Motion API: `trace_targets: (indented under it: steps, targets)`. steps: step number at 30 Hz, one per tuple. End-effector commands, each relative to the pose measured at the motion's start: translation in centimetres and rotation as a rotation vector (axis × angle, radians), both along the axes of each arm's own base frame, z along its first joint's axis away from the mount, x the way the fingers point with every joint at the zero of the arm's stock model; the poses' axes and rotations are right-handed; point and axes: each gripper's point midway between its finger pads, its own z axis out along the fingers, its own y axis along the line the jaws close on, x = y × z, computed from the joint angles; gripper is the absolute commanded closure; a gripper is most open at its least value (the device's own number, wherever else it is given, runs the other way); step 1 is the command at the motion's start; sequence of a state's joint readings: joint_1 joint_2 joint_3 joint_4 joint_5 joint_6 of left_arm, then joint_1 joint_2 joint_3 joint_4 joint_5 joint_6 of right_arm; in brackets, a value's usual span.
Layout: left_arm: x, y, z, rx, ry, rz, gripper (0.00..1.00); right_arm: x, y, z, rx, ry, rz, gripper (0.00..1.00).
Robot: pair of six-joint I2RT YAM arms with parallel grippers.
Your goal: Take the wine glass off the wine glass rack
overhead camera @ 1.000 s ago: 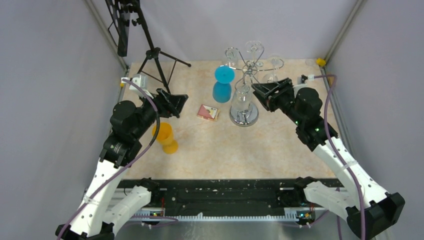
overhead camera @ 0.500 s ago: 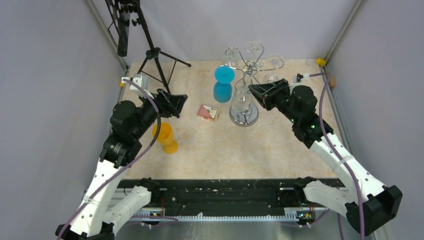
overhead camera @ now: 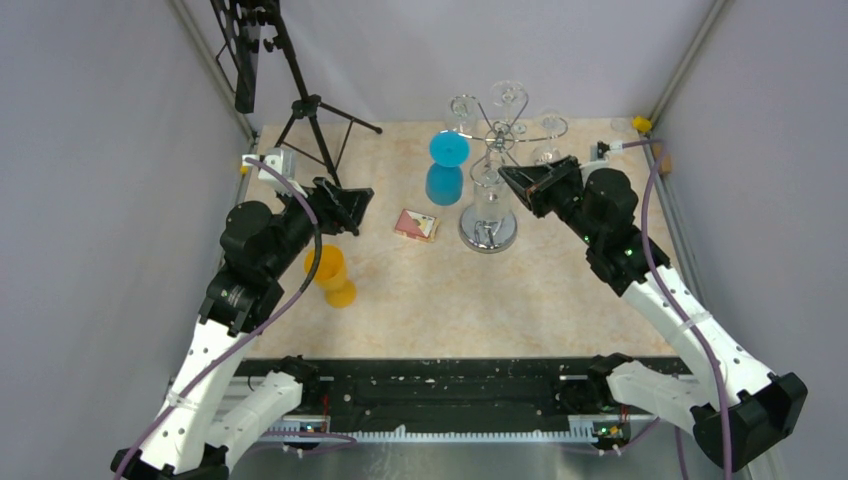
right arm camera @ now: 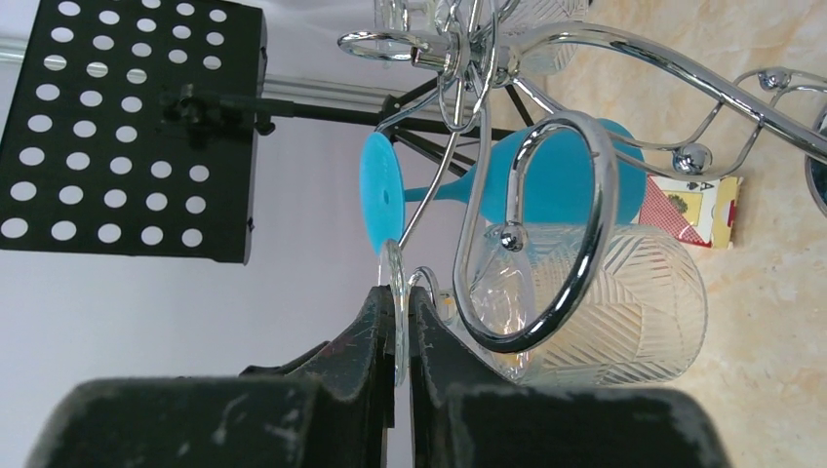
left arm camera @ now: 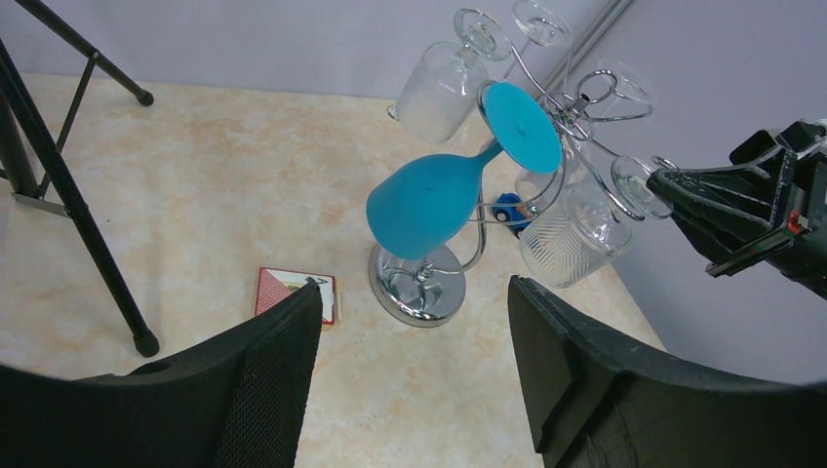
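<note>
Right gripper: you've clamped it on the wine glass by its foot.
Wine glass: hanging bowl-down on the wine glass rack.
Left gripper: yours gapes, holding nothing.

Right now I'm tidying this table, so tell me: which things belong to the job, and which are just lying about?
Job:
wine glass rack
ribbed clear wine glass hanging on it
right hand, shut on that glass's foot

Lying about:
orange cup
card box
black tripod
</note>
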State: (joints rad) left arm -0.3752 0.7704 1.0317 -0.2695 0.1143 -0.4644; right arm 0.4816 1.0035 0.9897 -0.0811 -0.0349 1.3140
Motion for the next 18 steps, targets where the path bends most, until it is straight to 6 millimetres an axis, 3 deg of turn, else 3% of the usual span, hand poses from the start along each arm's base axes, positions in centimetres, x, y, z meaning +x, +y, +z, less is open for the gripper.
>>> trace_targets:
  steps: [1,4,10,18]
  targets:
    - [0.0,0.3,1.7,-0.009,-0.049,0.014,0.26,-0.2,-0.3,4.2,0.032,-0.13,-0.015,1.0]
    - [0.0,0.2,1.6,-0.014,-0.043,0.008,0.26,-0.2,-0.4,5.8,0.087,-0.182,-0.024,1.0]
    - [0.0,0.1,1.5,-0.019,-0.036,0.003,0.26,-0.1,-0.3,6.9,0.131,-0.205,-0.024,1.0]
    - [-0.1,0.0,1.5,-0.026,-0.033,0.001,0.26,-0.1,-0.2,6.8,0.141,-0.192,-0.02,1.0]
